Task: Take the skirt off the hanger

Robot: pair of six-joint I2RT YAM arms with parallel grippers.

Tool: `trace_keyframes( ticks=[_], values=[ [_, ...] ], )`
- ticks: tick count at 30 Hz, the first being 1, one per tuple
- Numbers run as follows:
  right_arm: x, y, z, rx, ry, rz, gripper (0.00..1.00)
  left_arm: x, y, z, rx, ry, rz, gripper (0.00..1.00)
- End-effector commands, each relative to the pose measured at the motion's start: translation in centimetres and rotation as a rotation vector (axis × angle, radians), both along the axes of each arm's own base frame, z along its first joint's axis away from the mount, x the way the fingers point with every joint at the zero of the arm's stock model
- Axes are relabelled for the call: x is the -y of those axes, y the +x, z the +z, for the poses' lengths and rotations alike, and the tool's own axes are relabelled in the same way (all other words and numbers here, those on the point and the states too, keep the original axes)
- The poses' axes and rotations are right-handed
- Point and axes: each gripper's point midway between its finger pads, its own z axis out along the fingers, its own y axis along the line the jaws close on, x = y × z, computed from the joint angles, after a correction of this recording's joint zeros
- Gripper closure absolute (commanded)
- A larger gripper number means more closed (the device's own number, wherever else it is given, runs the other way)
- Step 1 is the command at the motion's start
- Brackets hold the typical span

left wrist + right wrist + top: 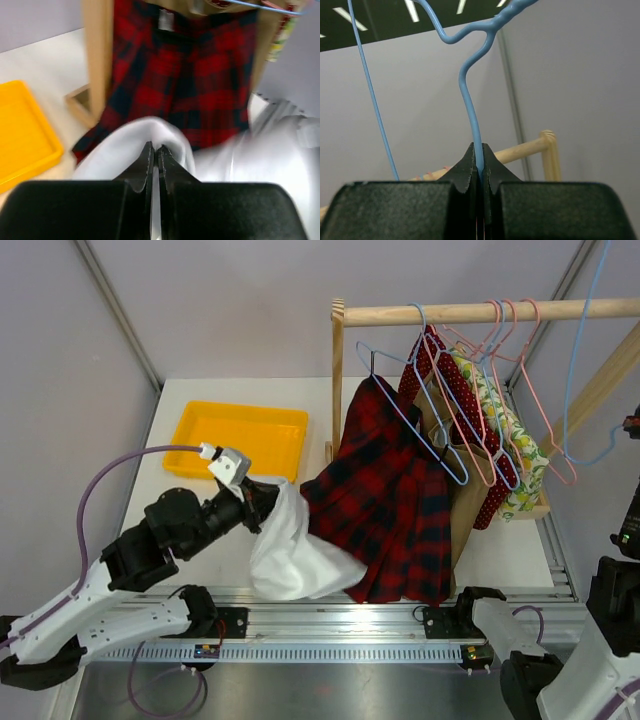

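Note:
The red and dark plaid skirt [390, 500] hangs beside the rack post, its hem spread on the table; it also shows in the left wrist view [200, 80]. A separate white cloth [290, 550] is held out to the left. My left gripper [265, 502] is shut on a fold of that cloth [130, 150]. A pale-blue hanger [463, 477] hangs on the rod by the skirt's top; I cannot tell if the skirt hangs on it. My right gripper [479, 150] is shut on the wire of another pale-blue hanger [469, 104], held up at the far right, off the rod.
A wooden rack has a rod [480, 312] and a post [337, 390]. A red white-dotted garment [430, 370], a lemon-print garment [510, 440] and pink hangers [505, 330] hang on it. A yellow tray [240, 440] sits at the back left.

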Motion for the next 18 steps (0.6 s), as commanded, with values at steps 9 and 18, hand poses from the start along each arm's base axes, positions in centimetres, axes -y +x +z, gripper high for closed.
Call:
trace_keyframes(
  ticks=[9, 18],
  values=[
    [7.7, -6.5, -6.2, -0.148, 0.111, -0.499, 1.00, -2.6, 11.6, 5.1, 0.058, 0.206, 0.327, 1.00],
    [12.2, -9.2, -12.9, -0.375, 0.119, -0.900, 1.00, -13.6, 24.5, 7.4, -0.087, 0.042, 0.713, 1.00]
  ],
)
